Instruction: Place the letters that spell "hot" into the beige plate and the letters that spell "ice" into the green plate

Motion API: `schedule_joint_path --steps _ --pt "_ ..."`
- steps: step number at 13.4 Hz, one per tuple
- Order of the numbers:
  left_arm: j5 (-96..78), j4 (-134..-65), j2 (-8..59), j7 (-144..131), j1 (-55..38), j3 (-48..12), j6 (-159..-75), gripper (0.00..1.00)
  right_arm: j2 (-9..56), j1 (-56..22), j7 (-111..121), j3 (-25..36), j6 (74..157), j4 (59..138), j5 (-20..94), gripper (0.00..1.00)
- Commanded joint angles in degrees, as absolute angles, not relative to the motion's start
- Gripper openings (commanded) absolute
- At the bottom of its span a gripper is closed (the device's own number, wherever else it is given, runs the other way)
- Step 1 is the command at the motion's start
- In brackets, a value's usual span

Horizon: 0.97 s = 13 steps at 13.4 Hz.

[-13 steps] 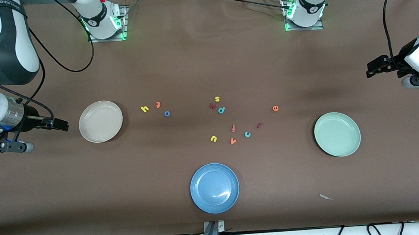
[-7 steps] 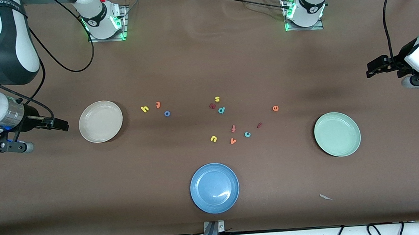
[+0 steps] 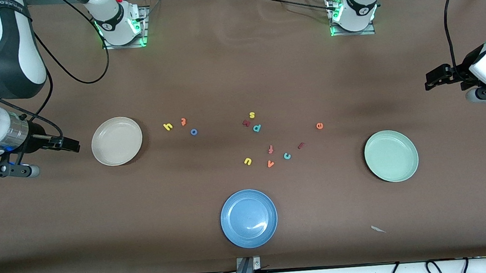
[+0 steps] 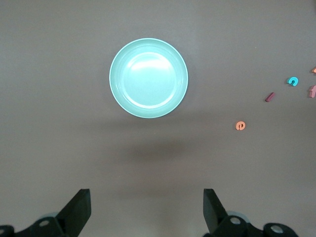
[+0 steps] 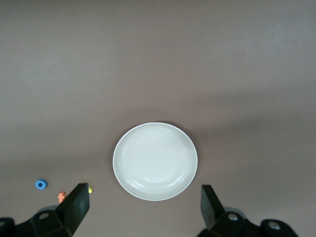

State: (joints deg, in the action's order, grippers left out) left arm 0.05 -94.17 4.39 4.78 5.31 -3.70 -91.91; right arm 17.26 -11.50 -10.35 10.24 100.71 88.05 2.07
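The beige plate (image 3: 116, 141) (image 5: 155, 161) lies empty toward the right arm's end. Beside it lie the yellow h (image 3: 167, 126), orange t (image 3: 183, 121) and blue o (image 3: 194, 132). The green plate (image 3: 391, 156) (image 4: 148, 78) lies empty toward the left arm's end. The orange e (image 3: 320, 125) (image 4: 240, 126), dark red i (image 3: 301, 145) and teal c (image 3: 287, 155) lie on the table between the plates. My right gripper (image 3: 72, 145) (image 5: 143, 210) hangs open over bare table beside the beige plate. My left gripper (image 3: 431, 79) (image 4: 146, 212) hangs open over bare table near the green plate. Both hold nothing.
A blue plate (image 3: 249, 218) sits nearest the front camera. Other letters lie mid-table: yellow s (image 3: 252, 115), teal p (image 3: 257, 128), a dark red letter (image 3: 246, 123), reddish f (image 3: 271, 149), orange v (image 3: 270, 164), yellow u (image 3: 247, 161). A paper scrap (image 3: 378, 229) lies near the front edge.
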Motion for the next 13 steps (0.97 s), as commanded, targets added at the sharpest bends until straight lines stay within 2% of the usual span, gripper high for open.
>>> schedule_joint_path --steps 1,13 --pt "-0.3 -93.5 4.7 5.1 5.4 -3.7 -91.9 1.00 16.2 -11.7 -10.5 10.2 101.3 89.5 2.3 1.00" --pt "-0.3 -93.4 4.7 5.1 5.4 -3.7 -91.9 1.00 16.1 -11.7 -10.5 10.2 101.3 89.5 2.1 1.00"
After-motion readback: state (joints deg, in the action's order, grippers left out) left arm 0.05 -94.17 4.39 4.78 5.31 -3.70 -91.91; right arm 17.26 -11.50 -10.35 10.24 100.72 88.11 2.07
